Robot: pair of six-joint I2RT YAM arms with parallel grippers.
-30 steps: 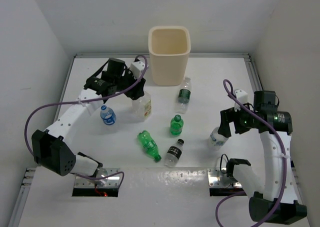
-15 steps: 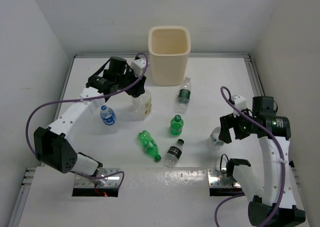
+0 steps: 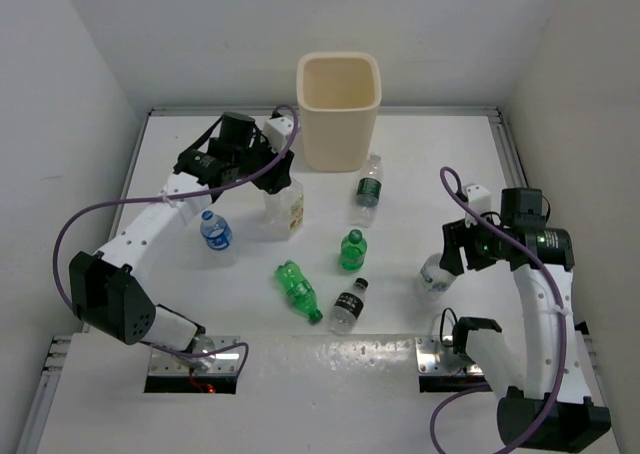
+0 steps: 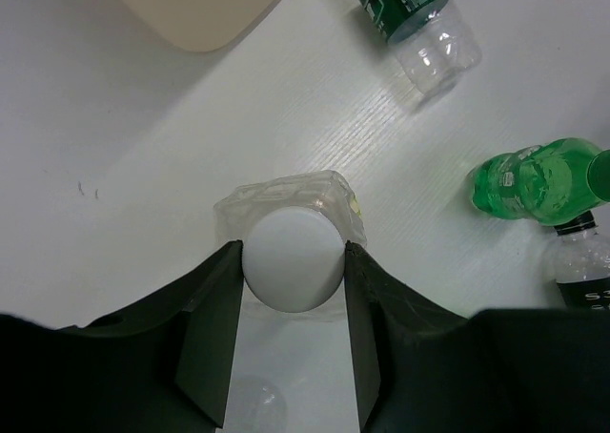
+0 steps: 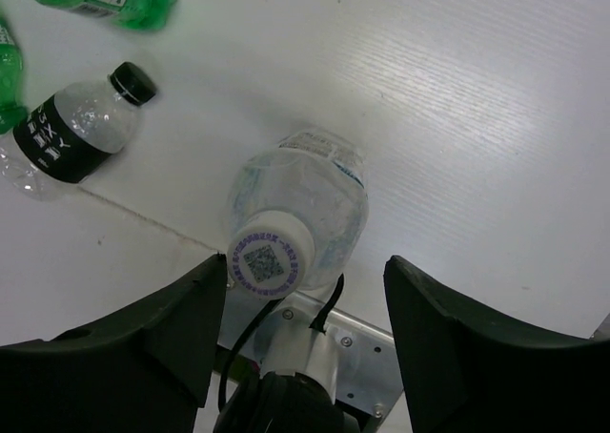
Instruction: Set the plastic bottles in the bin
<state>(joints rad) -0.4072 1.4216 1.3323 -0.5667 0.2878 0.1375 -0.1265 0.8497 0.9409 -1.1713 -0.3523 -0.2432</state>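
The cream bin [image 3: 340, 124] stands at the back centre; its base shows in the left wrist view [image 4: 200, 9]. My left gripper [image 3: 278, 186] [image 4: 292, 254] is shut on the white cap of the wide clear bottle [image 3: 288, 212] [image 4: 291, 199], which stands upright on the table. My right gripper [image 3: 447, 259] [image 5: 305, 261] is open around the top of an upright clear bottle [image 3: 432, 274] [image 5: 300, 214]. That bottle's white cap is against the left finger and well clear of the right one.
A blue-labelled bottle [image 3: 215, 231] stands at the left. A dark-labelled clear bottle [image 3: 368, 190] lies near the bin. A green bottle [image 3: 352, 249] stands mid-table, another green one [image 3: 298, 289] lies beside a black-labelled bottle [image 3: 349, 305]. Walls close both sides.
My left gripper has closed slightly on the wide bottle's cap. My right wrist has settled lower beside the clear bottle. No bottle has moved.
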